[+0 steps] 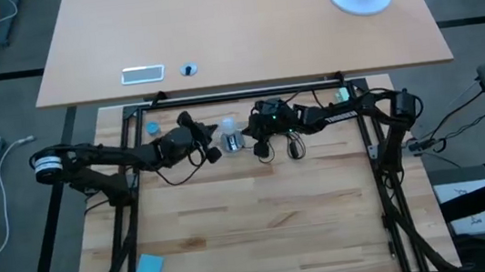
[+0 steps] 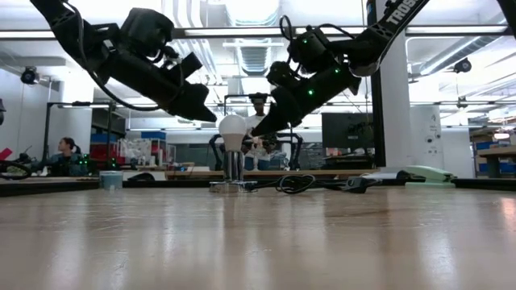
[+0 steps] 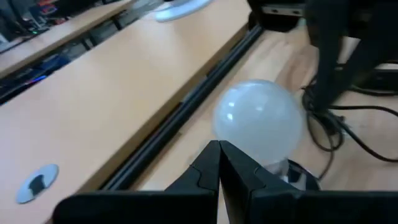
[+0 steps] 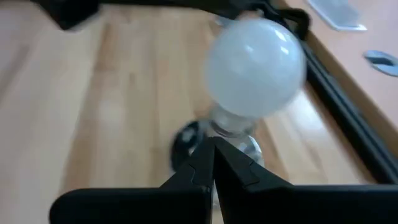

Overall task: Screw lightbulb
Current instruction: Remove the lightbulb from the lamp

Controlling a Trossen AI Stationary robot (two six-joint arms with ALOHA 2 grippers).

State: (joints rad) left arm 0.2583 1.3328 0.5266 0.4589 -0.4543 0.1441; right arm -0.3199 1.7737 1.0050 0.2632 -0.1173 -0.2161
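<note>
The white frosted lightbulb (image 2: 233, 131) stands upright with its silvery screw base in the round silver socket disc (image 2: 231, 186), near the table's far edge (image 1: 229, 130). My left gripper (image 2: 213, 117) is shut and hangs just left of the bulb's dome; its wrist view shows the bulb (image 3: 258, 124) right beyond its fingertips (image 3: 219, 149). My right gripper (image 2: 258, 130) is shut and hangs just right of the bulb; its wrist view shows the bulb's neck (image 4: 233, 127) beyond its fingertips (image 4: 214, 146). In the low view a small gap shows on each side.
A black cord (image 1: 294, 148) loops on the table right of the socket. A small blue cap (image 1: 152, 127) sits at the far left, a blue square (image 1: 149, 267) at the near left. A desk (image 1: 239, 26) stands beyond. A person (image 2: 64, 153) sits in the room behind.
</note>
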